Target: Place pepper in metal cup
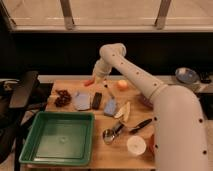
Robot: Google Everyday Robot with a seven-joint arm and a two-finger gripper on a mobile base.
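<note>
The tool [96, 78] hangs over the bench's [100, 150] far edge, apparently gripping the pepper [88, 82]. The metal cup [108, 135] sits near the front edge. Carry the pepper level, centre it above the cup's rim, then lower before releasing.

Gripper [96, 78] above back edge — metal cup [109, 135] hemmed by utensils.

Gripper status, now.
Gripper: at the table's far edge, beside the pepper; finger state cannot be told. Metal cup sits near the front.
</note>
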